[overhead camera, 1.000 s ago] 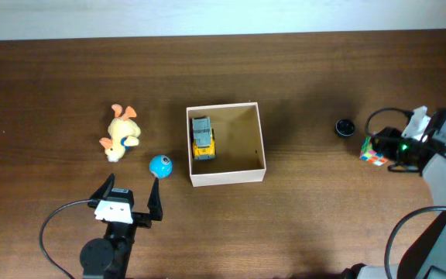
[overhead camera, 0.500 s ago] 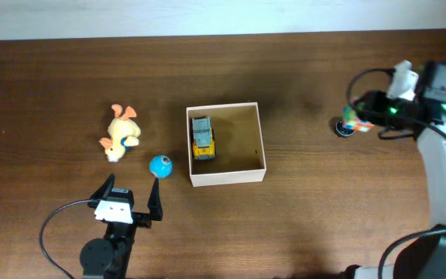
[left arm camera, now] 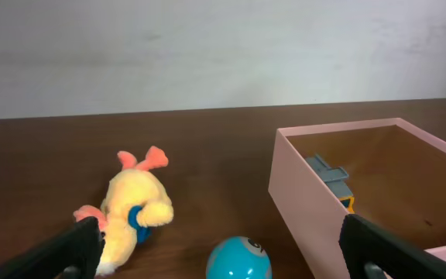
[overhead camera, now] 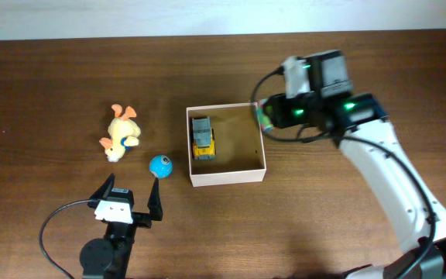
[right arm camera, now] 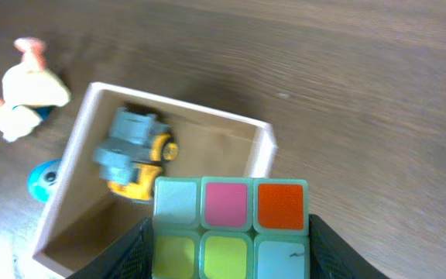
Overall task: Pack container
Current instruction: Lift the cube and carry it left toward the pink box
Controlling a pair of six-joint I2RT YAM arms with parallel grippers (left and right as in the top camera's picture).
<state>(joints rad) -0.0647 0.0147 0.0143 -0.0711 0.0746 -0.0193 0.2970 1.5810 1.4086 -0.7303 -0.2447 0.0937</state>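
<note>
**Risk.** A release here would likely drop the puzzle cube [right arm camera: 229,229] on the rim of the container [overhead camera: 227,177], so that it tips out onto the tabletop [overhead camera: 53,77]. The cause would be that the cube hangs over the right wall, not over the floor. A drop too far inward could land it on the toy truck [overhead camera: 202,138].

**Right end effector** [overhead camera: 268,116]. Closed on the multicoloured puzzle cube and raised above the container's far right corner, at the wall line.

**Container.** Square, open-topped, mid-tabletop, with the truck lying along its left side. Most of its floor lies to the left of the right end effector.

**Left end effector** [overhead camera: 130,194]. Jaws spread wide and empty, near the front edge, just beside the blue ball [overhead camera: 160,165].

**Unpacked.** The ball and the plush duck [overhead camera: 121,133], both left of the container.
</note>
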